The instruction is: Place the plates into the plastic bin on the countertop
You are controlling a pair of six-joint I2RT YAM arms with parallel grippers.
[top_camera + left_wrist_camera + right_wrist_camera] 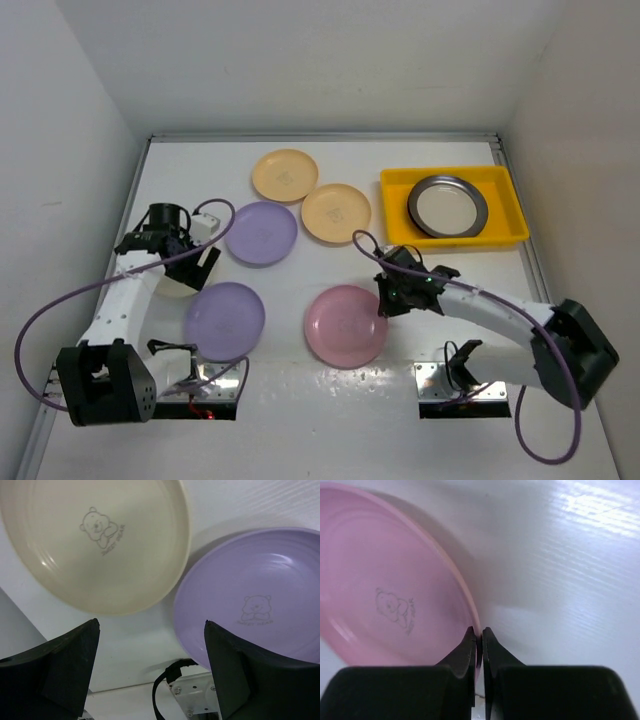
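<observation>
Right fingers clamped on pink plate rim; left fingers spread, empty. Next: you lift, carry to bin.

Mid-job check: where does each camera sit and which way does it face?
Top external: above and behind, looking down on the countertop; left arm and right arm show.
Left wrist: looks down through the open left gripper at the cream plate and a lavender plate.
Right wrist: low, along the right gripper, shut on the pink plate rim.
Shared: top and right wrist both see that pink plate.
</observation>
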